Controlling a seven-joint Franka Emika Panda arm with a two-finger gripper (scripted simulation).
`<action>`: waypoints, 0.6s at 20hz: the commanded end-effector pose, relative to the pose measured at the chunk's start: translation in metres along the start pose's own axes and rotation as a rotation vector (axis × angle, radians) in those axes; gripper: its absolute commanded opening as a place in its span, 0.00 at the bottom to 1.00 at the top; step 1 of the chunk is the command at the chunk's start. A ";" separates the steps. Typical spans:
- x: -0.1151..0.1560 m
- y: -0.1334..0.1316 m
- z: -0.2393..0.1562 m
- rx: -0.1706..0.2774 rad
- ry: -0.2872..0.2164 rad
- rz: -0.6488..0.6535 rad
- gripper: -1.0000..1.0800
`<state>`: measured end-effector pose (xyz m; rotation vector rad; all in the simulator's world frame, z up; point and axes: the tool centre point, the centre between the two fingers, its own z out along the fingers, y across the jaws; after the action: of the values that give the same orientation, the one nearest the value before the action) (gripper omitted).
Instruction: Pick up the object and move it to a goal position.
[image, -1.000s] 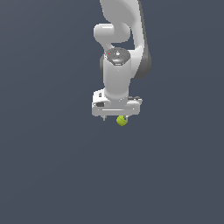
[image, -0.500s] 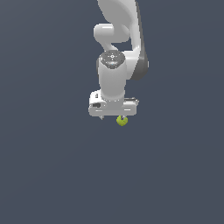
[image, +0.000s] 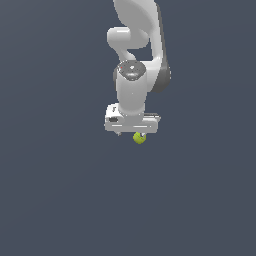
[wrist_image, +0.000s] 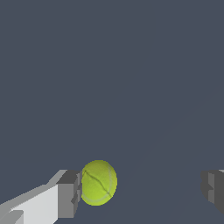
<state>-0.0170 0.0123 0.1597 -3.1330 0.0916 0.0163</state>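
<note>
Gripper (image: 137, 134) first: in the exterior view we see it hanging straight down from the white arm (image: 136, 75), with the yellow-green ball (image: 139, 138) peeking out just under it against the plain dark worktop (image: 60, 200). Nothing else stands nearby. In the wrist view our jaws are spread wide; the ball (wrist_image: 99, 182) touches one finger (wrist_image: 69, 194), the other well apart. We judge the grasp is not yet made: closing comes next, and the ball may roll.

ball (wrist_image: 99, 182) | yellow-green, round, faint curved seam lines | whole, undamaged | lies against one finger (wrist_image: 69, 194) of the tool, apart from the other
</note>
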 end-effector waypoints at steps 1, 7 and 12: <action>-0.004 -0.004 0.005 0.000 0.000 0.034 0.96; -0.019 -0.015 0.021 0.000 0.002 0.150 0.96; -0.034 -0.025 0.036 -0.001 0.005 0.263 0.96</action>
<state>-0.0450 0.0367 0.1284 -3.1045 0.4468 0.0119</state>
